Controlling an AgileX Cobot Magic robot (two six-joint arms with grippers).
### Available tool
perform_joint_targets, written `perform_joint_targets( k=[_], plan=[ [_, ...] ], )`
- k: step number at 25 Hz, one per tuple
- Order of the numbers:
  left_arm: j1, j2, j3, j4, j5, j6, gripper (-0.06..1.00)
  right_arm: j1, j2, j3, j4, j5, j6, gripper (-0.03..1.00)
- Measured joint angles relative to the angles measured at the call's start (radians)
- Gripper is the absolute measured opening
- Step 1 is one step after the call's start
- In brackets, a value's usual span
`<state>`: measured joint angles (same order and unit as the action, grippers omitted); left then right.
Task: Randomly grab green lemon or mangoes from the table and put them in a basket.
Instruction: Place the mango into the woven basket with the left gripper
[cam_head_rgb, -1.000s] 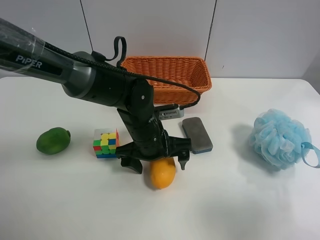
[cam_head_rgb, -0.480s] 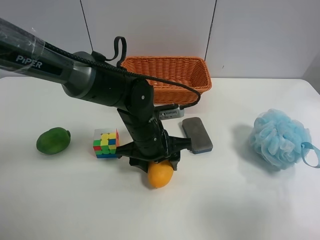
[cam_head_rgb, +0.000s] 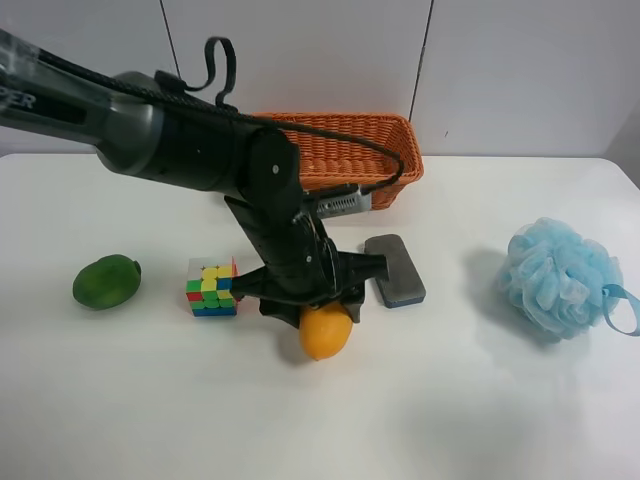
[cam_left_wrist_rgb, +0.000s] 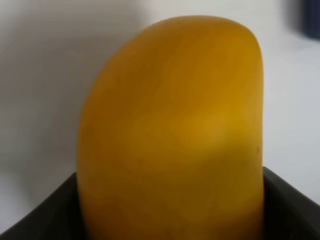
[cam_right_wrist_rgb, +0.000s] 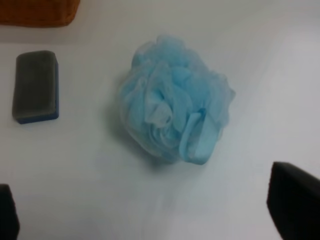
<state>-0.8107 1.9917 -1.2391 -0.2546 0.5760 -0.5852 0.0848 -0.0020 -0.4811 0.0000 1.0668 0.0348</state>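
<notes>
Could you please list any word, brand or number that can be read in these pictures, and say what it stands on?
"PER": white letters on the grey arm at the exterior high view's left, cut off by the picture's edge, so the word may be longer.
Nothing else readable shows in any view.

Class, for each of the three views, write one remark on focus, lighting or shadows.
Exterior high view: sharp, evenly lit, with soft shadows beside the puff and under the mango. Right wrist view: fairly sharp, the puff's folds clear, a faint shadow beside it. Left wrist view: the mango fills the frame, soft-edged, part of its skin in shade.
</notes>
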Motion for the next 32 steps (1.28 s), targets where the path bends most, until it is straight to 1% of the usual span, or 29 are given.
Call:
perform_joint_targets(
  k=[4,6,8,11,15,19,23,26,27,28,32],
  plan=[
    [0.000,-0.073,0.000,0.001,0.008,0.000,0.61,0.000,0.000,0.000,0.000,0.000,0.000,0.99],
    [0.002,-0.103,-0.011,0.001,0.033,0.000,0.61,0.000,0.000,0.000,0.000,0.000,0.000,0.99],
    [0.015,-0.121,-0.042,0.001,0.087,0.000,0.61,0.000,0.000,0.000,0.000,0.000,0.000,0.99],
    [0.050,-0.127,-0.132,0.001,0.201,0.015,0.61,0.000,0.000,0.000,0.000,0.000,0.000,0.99],
    [0.108,-0.127,-0.246,0.014,0.300,0.073,0.61,0.000,0.000,0.000,0.000,0.000,0.000,0.99],
    [0.165,-0.108,-0.373,0.029,0.378,0.123,0.61,0.000,0.000,0.000,0.000,0.000,0.000,0.99],
    [0.226,-0.032,-0.531,0.033,0.422,0.199,0.61,0.000,0.000,0.000,0.000,0.000,0.000,0.99],
    [0.258,0.051,-0.661,0.037,0.432,0.257,0.61,0.000,0.000,0.000,0.000,0.000,0.000,0.99],
    [0.274,0.113,-0.755,0.038,0.431,0.294,0.61,0.000,0.000,0.000,0.000,0.000,0.000,0.99],
    [0.281,0.145,-0.802,0.039,0.431,0.308,0.61,0.000,0.000,0.000,0.000,0.000,0.000,0.99],
    [0.301,0.258,-0.952,0.043,0.408,0.376,0.61,0.000,0.000,0.000,0.000,0.000,0.000,0.99]
  ],
)
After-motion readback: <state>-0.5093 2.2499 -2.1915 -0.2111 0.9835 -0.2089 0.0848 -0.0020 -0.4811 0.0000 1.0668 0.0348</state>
